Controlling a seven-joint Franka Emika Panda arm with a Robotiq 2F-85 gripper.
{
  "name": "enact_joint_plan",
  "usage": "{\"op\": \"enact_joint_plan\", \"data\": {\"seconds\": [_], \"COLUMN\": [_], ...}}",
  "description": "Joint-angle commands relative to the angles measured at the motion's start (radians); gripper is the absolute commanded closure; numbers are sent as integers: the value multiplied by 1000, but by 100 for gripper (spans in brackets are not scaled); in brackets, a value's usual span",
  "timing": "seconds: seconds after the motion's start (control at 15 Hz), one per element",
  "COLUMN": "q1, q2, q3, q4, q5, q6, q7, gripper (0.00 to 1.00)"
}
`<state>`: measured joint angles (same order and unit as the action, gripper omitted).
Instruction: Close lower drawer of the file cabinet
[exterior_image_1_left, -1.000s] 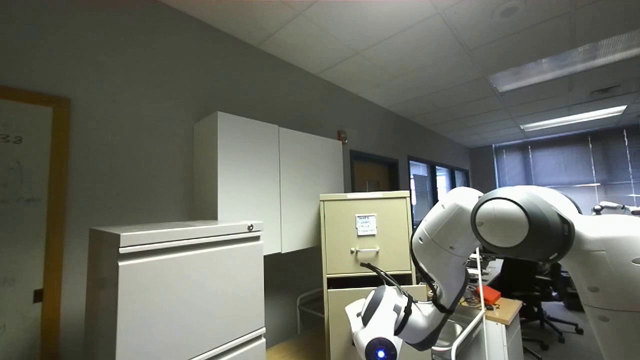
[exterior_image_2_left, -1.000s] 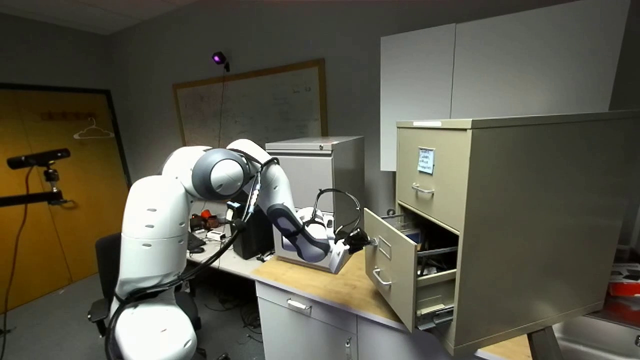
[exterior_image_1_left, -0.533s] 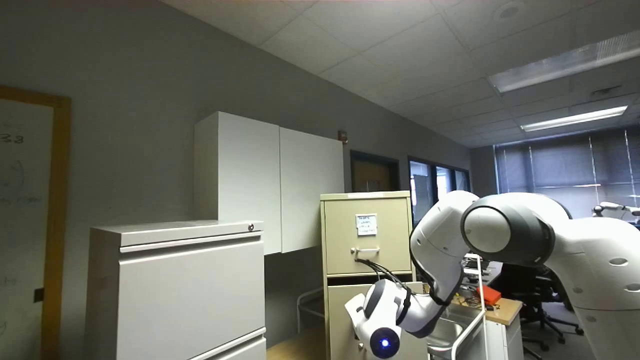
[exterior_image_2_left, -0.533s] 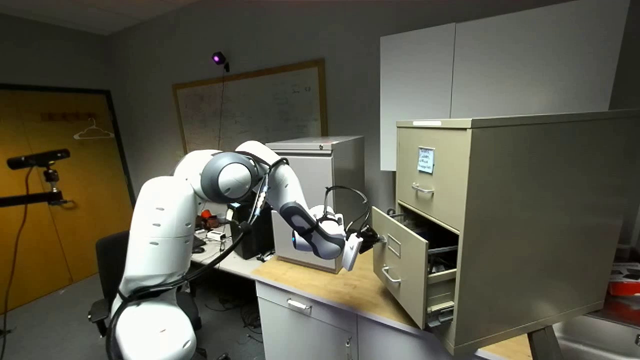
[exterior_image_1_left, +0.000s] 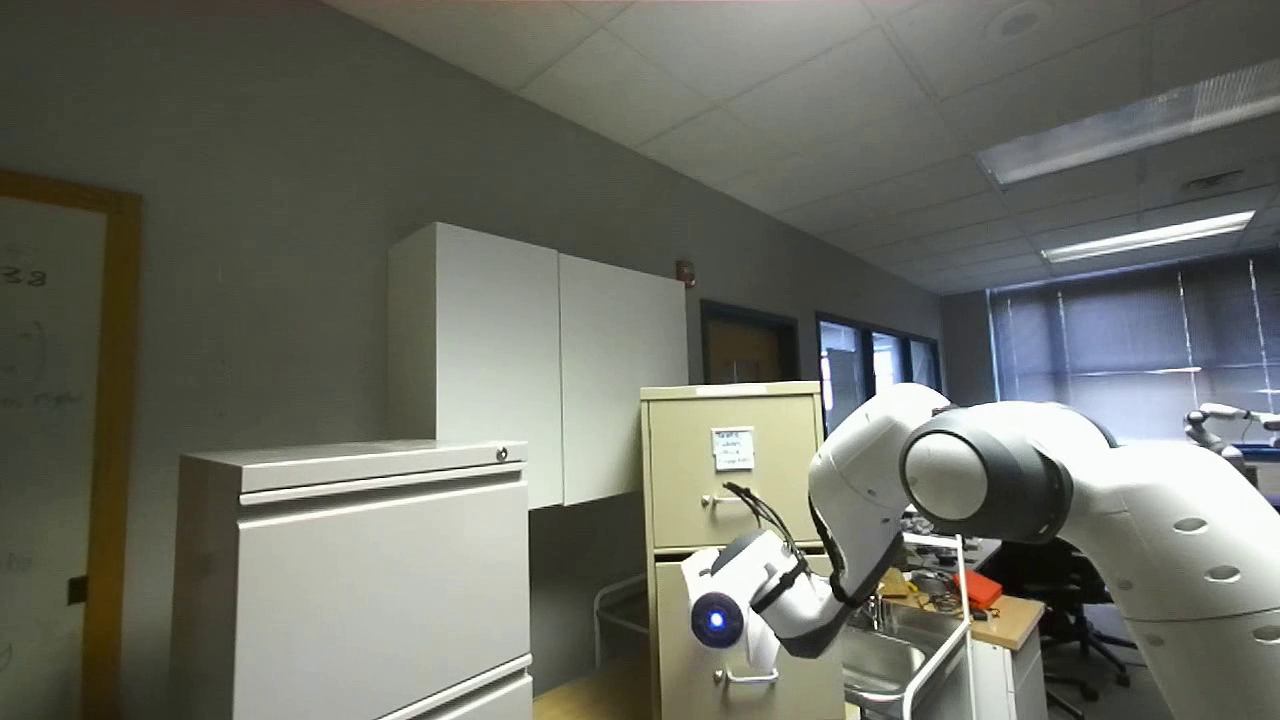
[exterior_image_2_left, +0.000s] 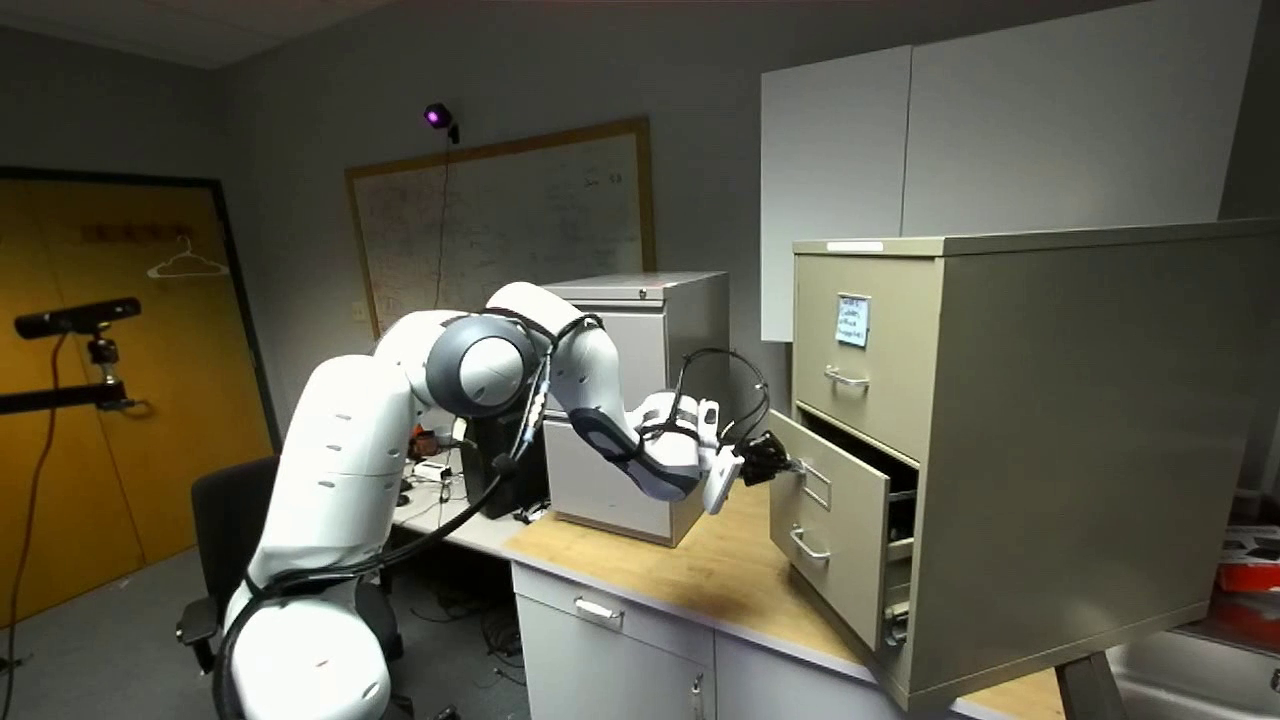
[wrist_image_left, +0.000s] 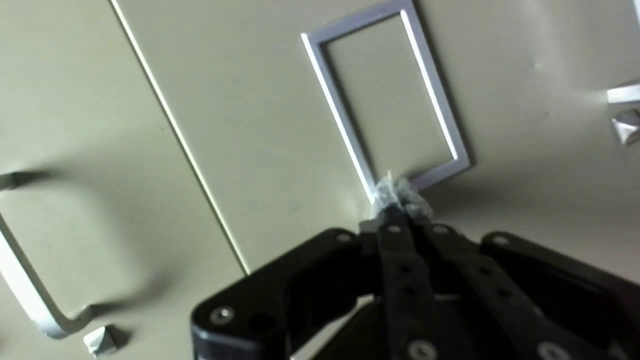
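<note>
Lower drawer (exterior_image_2_left: 845, 530) is sticking partway out of cabinet (exterior_image_2_left: 1060, 430); gripper (wrist_image_left: 398, 200) is resting against it, tips together, by label frame (wrist_image_left: 435, 85); off-centre pushing may be risking skidding tips or skewed jamming

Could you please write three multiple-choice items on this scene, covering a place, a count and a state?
1. Where is the black jointed gripper?
A. In the steel sink
B. At the flat beige metal lower drawer
C. At the white wall cupboards

2. How many drawers has the tall beige metal file cabinet?
A. Two
B. Three
C. Five

3. The lower drawer is
A. Shut
B. Removed
C. Partly open

1: B; the wrist view shows it at that drawer's rectangular silver metal frame.
2: A; an exterior view shows only an upper front and the lower.
3: C; an exterior view shows its front jutting out.
</note>
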<state>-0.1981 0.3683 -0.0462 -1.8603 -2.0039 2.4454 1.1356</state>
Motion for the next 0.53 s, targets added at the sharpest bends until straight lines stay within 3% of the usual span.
{"op": "enact_joint_plan", "data": {"seconds": [0.0, 0.13, 0.27, 0.33, 0.47], "q1": [-60, -70, -33, -22, -27], "q2": [47, 36, 7, -2, 5], "q3": [-7, 2, -14, -21, -19], "q4": [163, 194, 142, 122, 130], "q5": [287, 477, 592, 612, 531], "q6": [40, 97, 147, 174, 210], "q7": [-170, -258, -269, -257, -205], "gripper": [100, 100, 100, 100, 100]}}
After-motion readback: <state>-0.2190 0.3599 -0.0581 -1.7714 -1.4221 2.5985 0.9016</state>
